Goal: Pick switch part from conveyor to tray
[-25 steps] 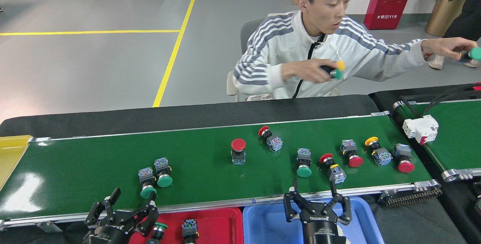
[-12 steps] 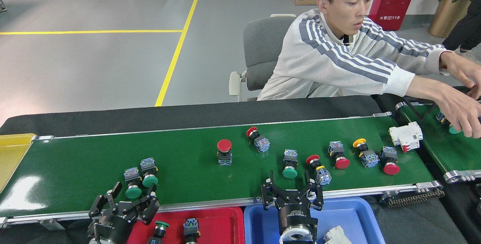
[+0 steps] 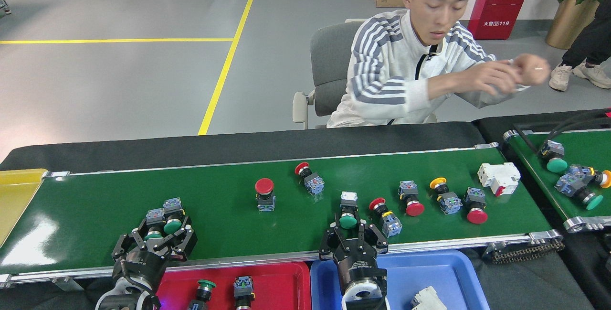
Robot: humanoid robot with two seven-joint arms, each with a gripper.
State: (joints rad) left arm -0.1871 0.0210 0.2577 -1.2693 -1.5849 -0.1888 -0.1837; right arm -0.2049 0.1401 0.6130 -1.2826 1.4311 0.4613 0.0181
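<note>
The conveyor (image 3: 95, 205) runs left to right across the view and carries several push-button switch parts. My left gripper (image 3: 161, 232) reaches over the near rail. It is open, with its fingers either side of a green-capped switch (image 3: 153, 224); a second green one (image 3: 173, 214) sits just behind. My right gripper (image 3: 351, 229) is closing on another green-capped switch (image 3: 348, 212). A red tray (image 3: 281, 281) below the rail holds two switch parts (image 3: 205, 291). A blue tray (image 3: 444, 272) holds a white part (image 3: 427, 298).
Red-capped switches (image 3: 264, 193), a yellow-capped one (image 3: 441, 190) and a white breaker (image 3: 499, 178) lie further along the belt. A shorter green belt (image 3: 580, 150) at right carries more switches. A seated person (image 3: 405, 76) faces me behind the belt. A yellow bin (image 3: 14, 190) stands at far left.
The belt carried the parts leftward. Both grippers moved forward over the rail and now straddle green-capped switches. The person drew both hands back from the right belt, leaving switches there.
</note>
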